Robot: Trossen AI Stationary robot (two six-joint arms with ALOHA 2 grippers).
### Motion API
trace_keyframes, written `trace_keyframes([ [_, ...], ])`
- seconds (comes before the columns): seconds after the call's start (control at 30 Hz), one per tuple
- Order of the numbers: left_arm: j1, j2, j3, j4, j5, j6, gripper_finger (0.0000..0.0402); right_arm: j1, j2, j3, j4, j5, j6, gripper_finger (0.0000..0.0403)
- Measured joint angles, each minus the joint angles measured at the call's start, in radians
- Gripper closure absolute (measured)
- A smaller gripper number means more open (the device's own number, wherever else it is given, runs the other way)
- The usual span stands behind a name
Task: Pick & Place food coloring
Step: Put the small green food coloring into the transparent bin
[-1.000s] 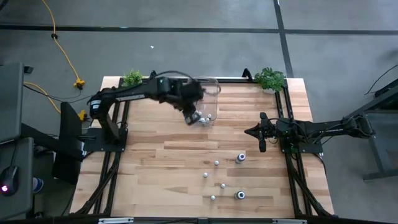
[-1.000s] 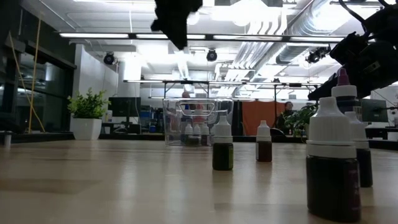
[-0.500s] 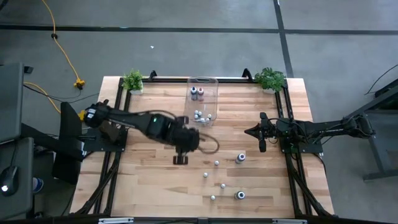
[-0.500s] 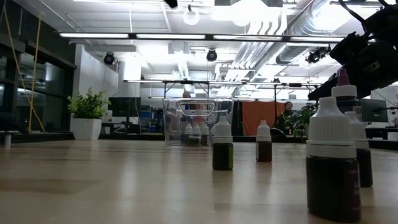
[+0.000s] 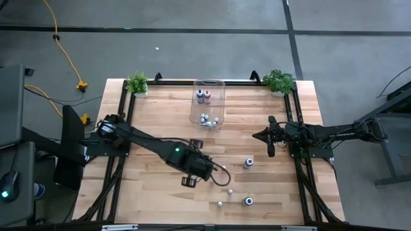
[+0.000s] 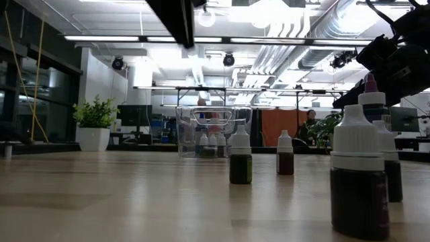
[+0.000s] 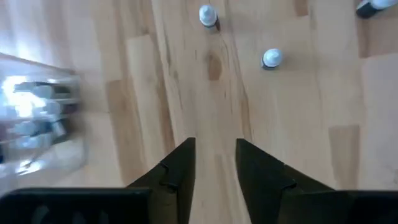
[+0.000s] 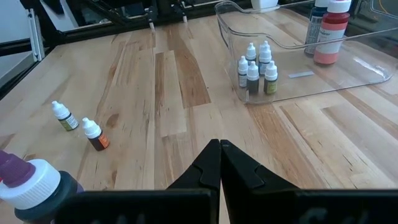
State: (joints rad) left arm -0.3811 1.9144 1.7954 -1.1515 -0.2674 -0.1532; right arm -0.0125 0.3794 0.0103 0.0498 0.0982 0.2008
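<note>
Hovering over bare bench, the left pincer (image 7: 212, 165) stands slightly parted, empty; loose food coloring bottles (image 5: 223, 169) lie right of it, more inside the far bin (image 5: 209, 109). Right pincer (image 8: 219, 163) shut, parked right.

**A:** what's the room like around the rig?

**B:** grey concrete floor (image 5: 192, 51) with dark tape lines, and a yellow cable (image 5: 64, 51) snaking in from about 10 o'clock. Low camera shows an open ceiling with strip lights (image 6: 201, 38) and ducts (image 6: 302, 40).

**A:** any decor?

**B:** two potted plants (image 5: 137, 82) at the wooden table's (image 5: 154, 141) far corners, 11 and 1 o'clock.
</note>
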Motion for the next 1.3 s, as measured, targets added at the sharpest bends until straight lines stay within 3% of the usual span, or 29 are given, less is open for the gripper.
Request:
trace_keyframes([
  [0.17, 0.025, 0.047, -0.067, 0.046, 0.078, -0.008, 0.0231, 0.000, 0.001, 0.000, 0.000, 0.000, 0.000, 0.0402],
  [0.37, 0.042, 0.102, -0.088, 0.118, 0.050, -0.006, 0.0124, 0.000, 0.000, 0.000, -0.001, 0.000, 0.000, 0.0402],
  [0.47, 0.044, 0.125, -0.089, 0.156, 0.063, 0.001, 0.0093, 0.000, 0.000, 0.000, -0.001, 0.000, 0.000, 0.0402],
  [0.8, 0.041, 0.135, -0.088, 0.326, 0.154, 0.022, 0.0083, 0.000, 0.000, 0.000, -0.001, 0.000, 0.000, 0.0402],
  [1.3, 0.041, 0.193, -0.086, 0.424, 0.263, 0.058, 0.0083, 0.000, 0.000, 0.000, -0.001, 0.000, 0.000, 0.0402],
])
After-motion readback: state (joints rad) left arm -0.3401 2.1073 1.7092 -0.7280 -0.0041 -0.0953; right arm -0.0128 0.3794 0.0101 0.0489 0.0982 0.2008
